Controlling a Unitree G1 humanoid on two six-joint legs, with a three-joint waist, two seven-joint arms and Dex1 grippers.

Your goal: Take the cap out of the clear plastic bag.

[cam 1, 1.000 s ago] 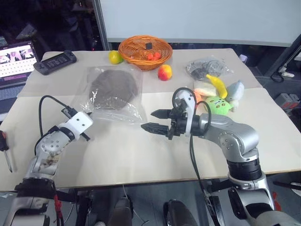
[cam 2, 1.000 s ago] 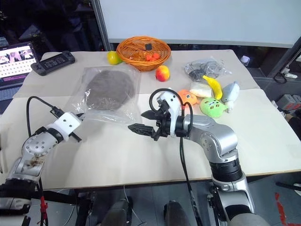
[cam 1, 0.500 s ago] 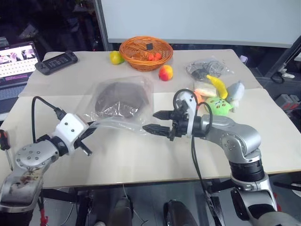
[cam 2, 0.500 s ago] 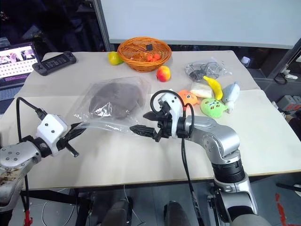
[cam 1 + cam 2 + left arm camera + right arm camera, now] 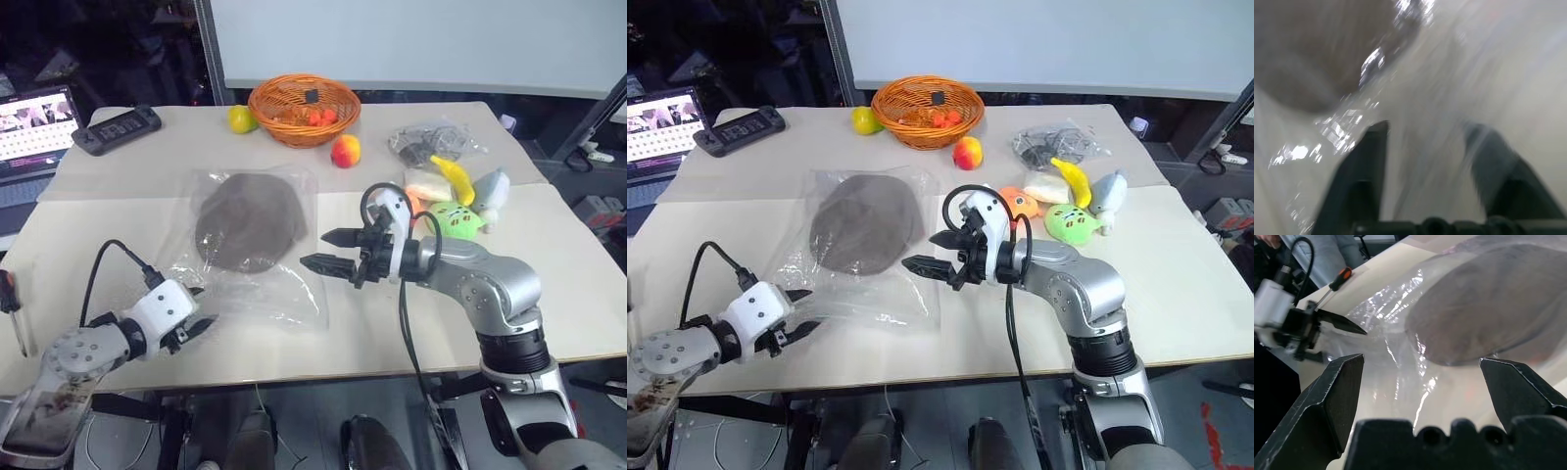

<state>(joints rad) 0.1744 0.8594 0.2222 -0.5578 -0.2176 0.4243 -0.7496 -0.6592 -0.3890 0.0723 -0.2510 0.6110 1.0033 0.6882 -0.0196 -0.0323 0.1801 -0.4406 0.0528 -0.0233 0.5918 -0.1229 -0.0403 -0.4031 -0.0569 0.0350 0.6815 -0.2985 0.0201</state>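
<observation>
The cap (image 5: 865,223) lay inside the clear plastic bag (image 5: 884,294), flat on the table (image 5: 1176,284). The left claw (image 5: 795,313) stood with fingers spread just beside the bag's near corner, gripping nothing. The right claw (image 5: 926,252) hung wide open and empty at the bag's other edge, the cap just beyond it.

Bright even table light, dark surroundings, glare on clear plastic bag (image 5: 257,284), left wrist view motion-blurred
</observation>
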